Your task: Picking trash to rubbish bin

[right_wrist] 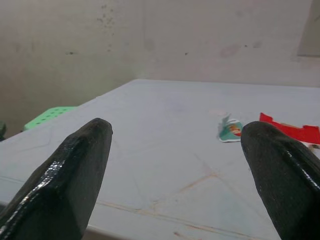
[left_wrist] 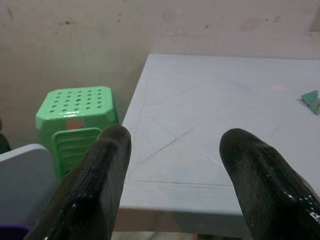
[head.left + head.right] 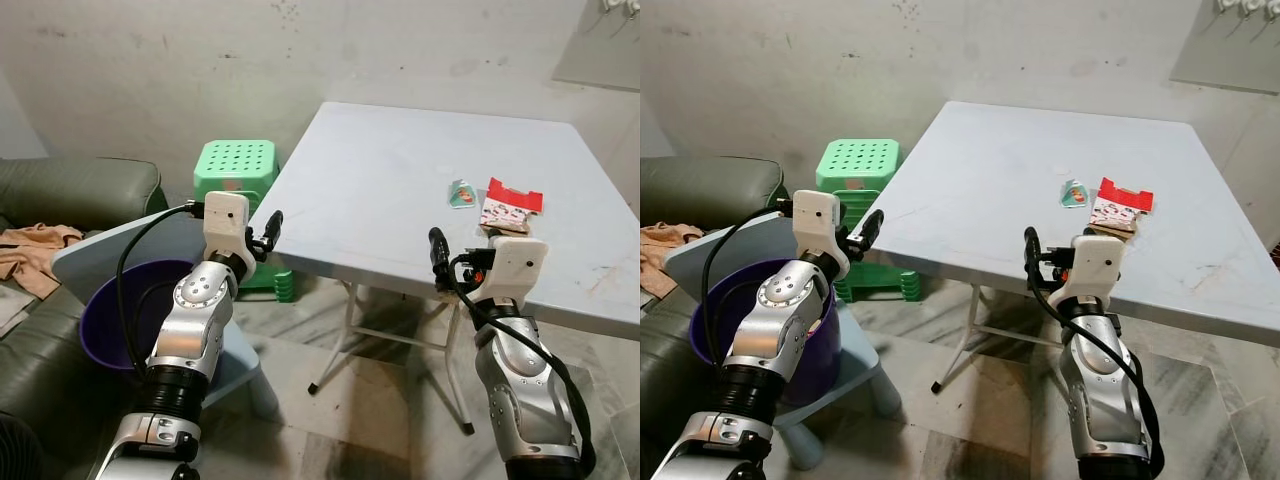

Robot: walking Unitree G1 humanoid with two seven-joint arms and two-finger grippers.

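Note:
On the pale grey folding table (image 3: pixel 400 170) lie a small teal wrapper (image 3: pixel 461 193) and, right of it, a red and white packet (image 3: pixel 508 207). A purple rubbish bin (image 3: pixel 100 325) stands low at the left, on a pale blue plastic chair (image 3: pixel 100 248). My left gripper (image 3: pixel 272 228) hovers open by the table's near left corner, empty; its wrist view looks across the tabletop between its fingertips (image 2: pixel 112 142). My right gripper (image 3: pixel 436 250) is open and empty at the table's front edge, short of the packet. Its wrist view shows the teal wrapper (image 1: pixel 230 131) and red packet (image 1: pixel 292 131) ahead.
A stack of green plastic stools (image 3: pixel 236 168) stands against the wall left of the table. A dark green sofa (image 3: pixel 70 190) with a tan cloth (image 3: pixel 35 250) is at far left. The table's metal legs (image 3: pixel 350 320) stand on the marble floor between my arms.

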